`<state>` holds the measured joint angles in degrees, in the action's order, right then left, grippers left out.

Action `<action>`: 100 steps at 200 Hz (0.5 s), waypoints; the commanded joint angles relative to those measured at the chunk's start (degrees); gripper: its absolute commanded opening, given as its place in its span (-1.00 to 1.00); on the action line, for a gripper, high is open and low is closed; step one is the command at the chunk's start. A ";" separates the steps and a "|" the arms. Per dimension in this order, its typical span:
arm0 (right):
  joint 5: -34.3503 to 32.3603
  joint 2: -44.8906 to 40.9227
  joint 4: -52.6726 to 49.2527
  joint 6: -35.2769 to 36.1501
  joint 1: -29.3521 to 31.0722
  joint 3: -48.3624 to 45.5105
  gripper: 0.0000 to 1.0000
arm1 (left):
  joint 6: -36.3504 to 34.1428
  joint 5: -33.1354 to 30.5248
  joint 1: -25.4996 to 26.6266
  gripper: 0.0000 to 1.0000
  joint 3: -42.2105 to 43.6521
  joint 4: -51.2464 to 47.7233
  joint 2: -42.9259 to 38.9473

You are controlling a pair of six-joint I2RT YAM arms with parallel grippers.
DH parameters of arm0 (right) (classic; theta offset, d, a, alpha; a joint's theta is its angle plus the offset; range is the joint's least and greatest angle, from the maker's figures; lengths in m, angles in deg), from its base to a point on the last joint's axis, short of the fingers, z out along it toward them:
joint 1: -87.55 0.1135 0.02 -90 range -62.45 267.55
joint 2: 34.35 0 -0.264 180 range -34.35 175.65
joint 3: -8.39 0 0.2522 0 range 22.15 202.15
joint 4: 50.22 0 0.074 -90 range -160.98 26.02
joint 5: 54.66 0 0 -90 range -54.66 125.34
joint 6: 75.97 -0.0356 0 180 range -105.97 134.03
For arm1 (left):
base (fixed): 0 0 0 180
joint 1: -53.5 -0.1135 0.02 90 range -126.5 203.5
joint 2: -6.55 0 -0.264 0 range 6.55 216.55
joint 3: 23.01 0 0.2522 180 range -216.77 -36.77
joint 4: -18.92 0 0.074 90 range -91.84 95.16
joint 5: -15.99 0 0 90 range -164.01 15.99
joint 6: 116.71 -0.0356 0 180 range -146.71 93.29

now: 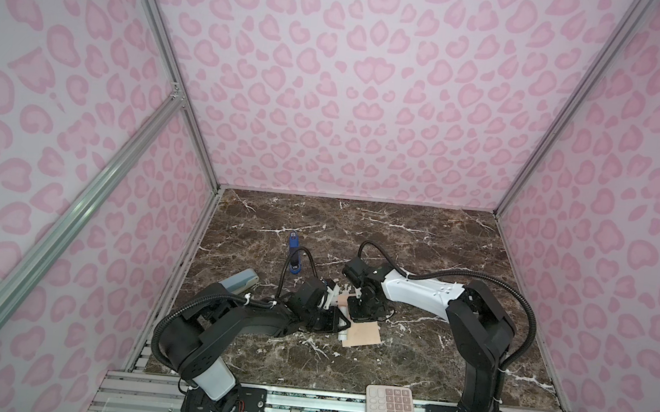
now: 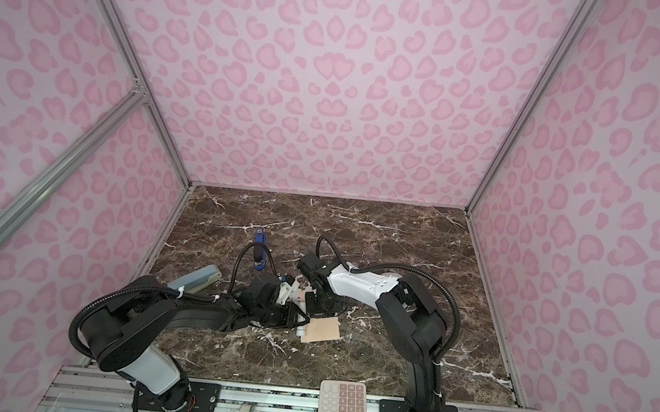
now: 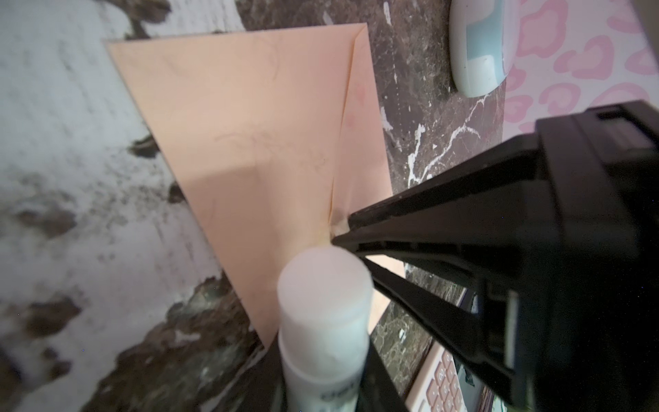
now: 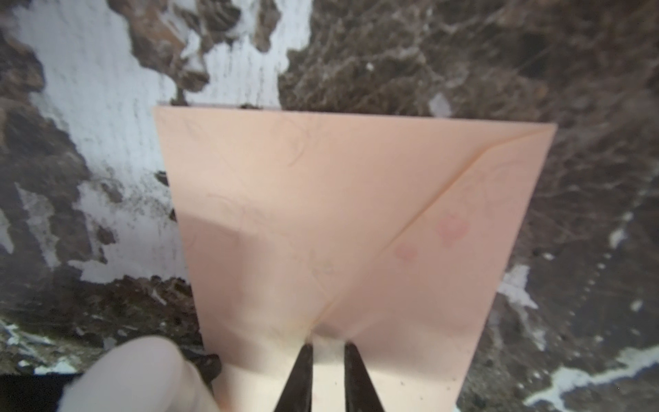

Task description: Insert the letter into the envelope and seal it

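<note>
Beside the envelope [image 3: 249,142], left tool [image 3: 322,356] grips glue stick [image 3: 324,285].

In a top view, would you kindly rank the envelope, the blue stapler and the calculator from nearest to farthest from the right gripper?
1. envelope, directly beneath the right gripper.
2. blue stapler, farther back, to the left.
3. calculator, on the front rail.
</note>
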<state>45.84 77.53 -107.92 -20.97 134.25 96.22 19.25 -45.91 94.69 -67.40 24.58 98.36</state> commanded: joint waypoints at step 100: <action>-1.77 -8.30 -4.45 1.74 -0.92 0.22 -0.20 | -0.81 -0.04 -0.05 -0.91 -0.32 0.10 -0.13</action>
<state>43.92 70.92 -110.89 -19.83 133.88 96.98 19.22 -45.94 94.71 -67.40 24.51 98.36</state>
